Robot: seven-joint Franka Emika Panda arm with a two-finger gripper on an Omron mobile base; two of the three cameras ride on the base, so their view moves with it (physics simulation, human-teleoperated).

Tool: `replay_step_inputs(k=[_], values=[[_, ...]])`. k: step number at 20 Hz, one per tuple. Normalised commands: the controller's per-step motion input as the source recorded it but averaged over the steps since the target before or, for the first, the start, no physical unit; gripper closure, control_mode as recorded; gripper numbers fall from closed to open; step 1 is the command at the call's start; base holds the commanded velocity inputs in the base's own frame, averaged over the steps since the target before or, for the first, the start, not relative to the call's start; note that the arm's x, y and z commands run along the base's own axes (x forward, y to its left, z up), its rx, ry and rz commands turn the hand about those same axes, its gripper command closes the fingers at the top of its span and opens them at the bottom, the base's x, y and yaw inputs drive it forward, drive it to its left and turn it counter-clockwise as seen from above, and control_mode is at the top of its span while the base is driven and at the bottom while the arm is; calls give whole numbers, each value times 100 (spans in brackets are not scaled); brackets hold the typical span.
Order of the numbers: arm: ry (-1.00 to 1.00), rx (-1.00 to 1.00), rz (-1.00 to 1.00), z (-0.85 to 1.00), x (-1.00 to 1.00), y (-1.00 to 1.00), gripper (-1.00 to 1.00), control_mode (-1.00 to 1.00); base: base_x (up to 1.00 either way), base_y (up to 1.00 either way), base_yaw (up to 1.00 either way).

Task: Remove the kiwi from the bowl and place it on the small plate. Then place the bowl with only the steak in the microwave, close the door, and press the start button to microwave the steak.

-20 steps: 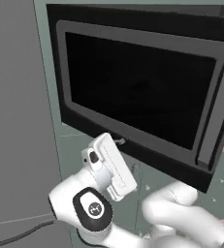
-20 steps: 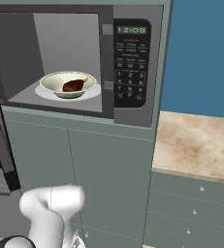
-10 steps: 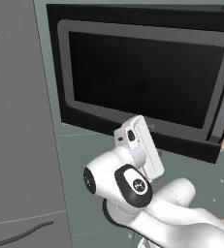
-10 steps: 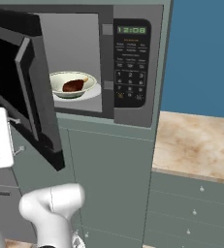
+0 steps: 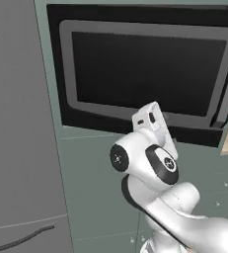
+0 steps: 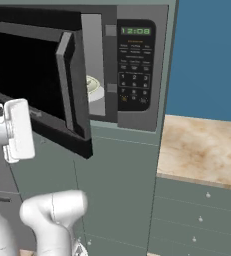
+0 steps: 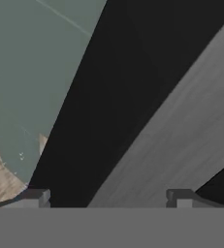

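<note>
My gripper (image 7: 108, 196) stands released, empty; the door (image 7: 181, 131) fills twelve to three o'clock, right against it.

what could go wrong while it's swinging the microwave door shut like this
The door is not latched: a gap beside the keypad shows the bowl inside, so pressing start now would likely do nothing. The open end effector only rests against the door's frame without gripping it, so it could slide off the lower edge and stop pushing.
</note>
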Motion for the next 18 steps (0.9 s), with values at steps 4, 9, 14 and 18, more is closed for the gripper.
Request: replay_step_inputs(k=[4, 9, 14, 18], values=[[14, 11, 7, 21, 58, -4, -100, -100, 0, 0, 0], [14, 8, 7, 6, 55, 0, -100, -100, 0, 0, 0], [16, 5, 6, 0, 51, 0, -100, -100, 0, 0, 0], [17, 7, 6, 0, 56, 0, -100, -100, 0, 0, 0]])
